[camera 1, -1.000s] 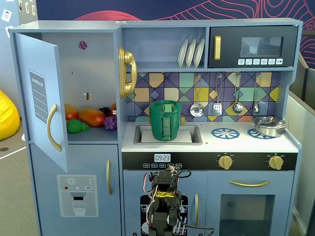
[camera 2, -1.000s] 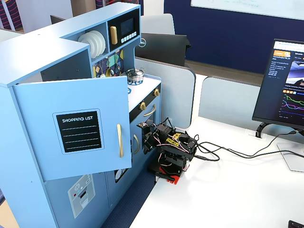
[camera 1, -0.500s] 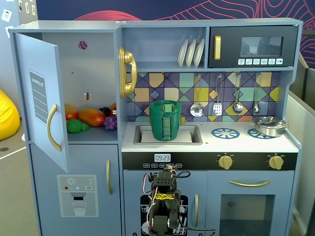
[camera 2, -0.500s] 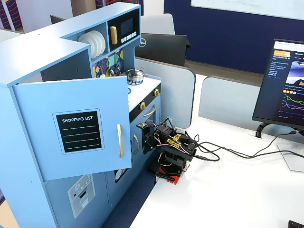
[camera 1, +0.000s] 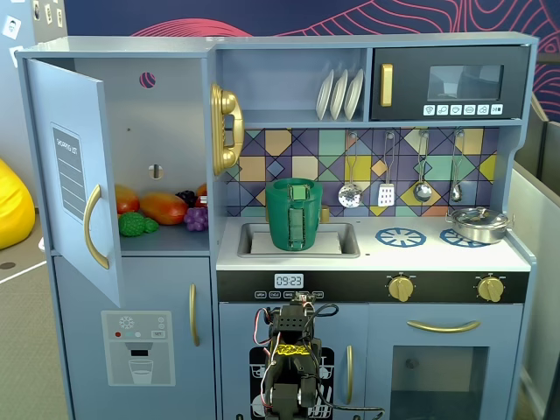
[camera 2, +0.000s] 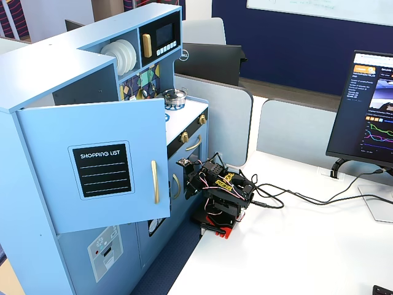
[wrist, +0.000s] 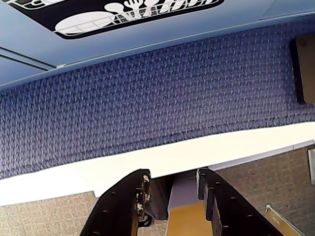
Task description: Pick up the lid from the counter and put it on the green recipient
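The green recipient stands upright in the sink of the toy kitchen, ribbed strip facing front. The lid appears to lie flat on the pot's top, with its strap handle showing. No lid shows on the counter. My arm is folded low in front of the kitchen, far below the pot, and also shows on the white table in a fixed view. My gripper points down over the table edge and blue carpet. Its jaws stand apart with nothing between them. The open fridge door hides the pot in that fixed view.
A silver pan sits on the right burner print, with a bare burner print beside it. The fridge door hangs open beside toy fruit. Utensils hang on the back wall. A monitor and cables occupy the table.
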Controlling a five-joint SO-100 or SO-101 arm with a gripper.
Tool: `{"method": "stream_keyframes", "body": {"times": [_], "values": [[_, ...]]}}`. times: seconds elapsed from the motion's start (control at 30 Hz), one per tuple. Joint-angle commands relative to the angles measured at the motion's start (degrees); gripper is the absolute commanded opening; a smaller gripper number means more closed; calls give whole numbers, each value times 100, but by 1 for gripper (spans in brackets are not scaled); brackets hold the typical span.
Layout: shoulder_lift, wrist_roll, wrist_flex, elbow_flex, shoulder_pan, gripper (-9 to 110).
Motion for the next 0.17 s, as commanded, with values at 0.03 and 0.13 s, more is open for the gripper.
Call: {"method": "stream_keyframes", "body": {"times": [0.03, 0.13], "values": [[-35, -35, 1063, -18, 35, 3], [-35, -35, 1063, -18, 35, 3]]}}
